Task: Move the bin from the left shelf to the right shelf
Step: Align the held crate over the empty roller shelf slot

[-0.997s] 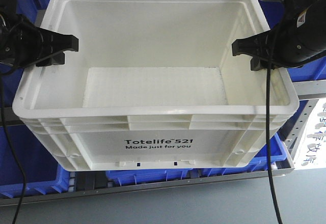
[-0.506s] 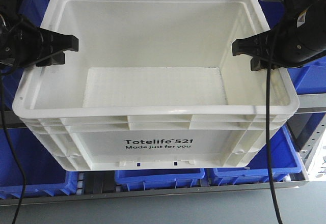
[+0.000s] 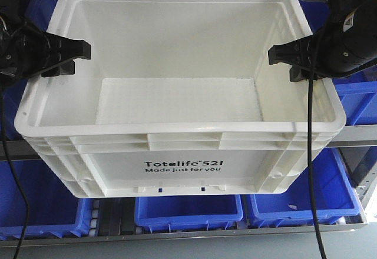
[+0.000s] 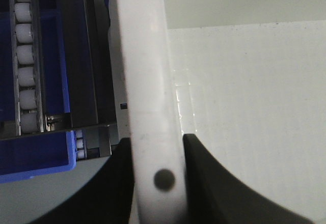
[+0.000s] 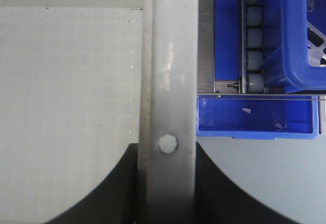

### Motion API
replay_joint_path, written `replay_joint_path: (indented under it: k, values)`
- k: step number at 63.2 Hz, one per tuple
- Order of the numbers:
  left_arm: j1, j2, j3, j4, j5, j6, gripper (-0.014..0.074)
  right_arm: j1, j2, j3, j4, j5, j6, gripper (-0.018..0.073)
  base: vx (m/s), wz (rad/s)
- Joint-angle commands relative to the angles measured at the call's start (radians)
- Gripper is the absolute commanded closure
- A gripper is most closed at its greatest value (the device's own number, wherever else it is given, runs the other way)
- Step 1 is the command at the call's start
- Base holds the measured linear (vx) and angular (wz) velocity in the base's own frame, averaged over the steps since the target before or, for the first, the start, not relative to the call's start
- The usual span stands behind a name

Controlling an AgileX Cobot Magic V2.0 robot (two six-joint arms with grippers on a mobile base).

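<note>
The white bin [image 3: 182, 165], printed "Totelife 521", is empty and hangs level in the air between my two arms, in front of the shelf. My left gripper [image 3: 73, 59] is shut on the bin's left rim; the left wrist view shows its black fingers [image 4: 204, 183] on either side of the rim [image 4: 145, 81]. My right gripper [image 3: 283, 62] is shut on the right rim; the right wrist view shows its fingers [image 5: 219, 193] pinching the rim [image 5: 170, 56] from both sides.
Blue bins [image 3: 188, 211] [image 3: 297, 203] [image 3: 41, 206] stand on the shelf level below the white bin, with more blue bins behind it. A grey shelf beam [image 3: 359, 132] runs at the right. Roller tracks [image 4: 25, 56] [image 5: 254, 40] and a blue bin [image 5: 254, 117] lie beside the rims.
The shelf and blue bins behind have slid downward and slightly rightward in the front view; the white labelled strip at the right edge has gone. Both grippers keep the same hold on the bin.
</note>
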Motion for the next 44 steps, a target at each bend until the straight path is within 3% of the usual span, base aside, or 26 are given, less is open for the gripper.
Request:
replay_joint_path:
  k: [1, 44]
  values:
    - [0.003, -0.053, -0.041, 0.030, -0.082, 0.041, 0.0461, -0.019, -0.044, -0.035, -0.115, -0.103, 0.011, 0.0460, 0.11, 0.01]
    - [0.003, -0.053, -0.041, 0.030, -0.082, 0.041, 0.0461, -0.019, -0.044, -0.035, -0.115, -0.103, 0.011, 0.0460, 0.11, 0.02]
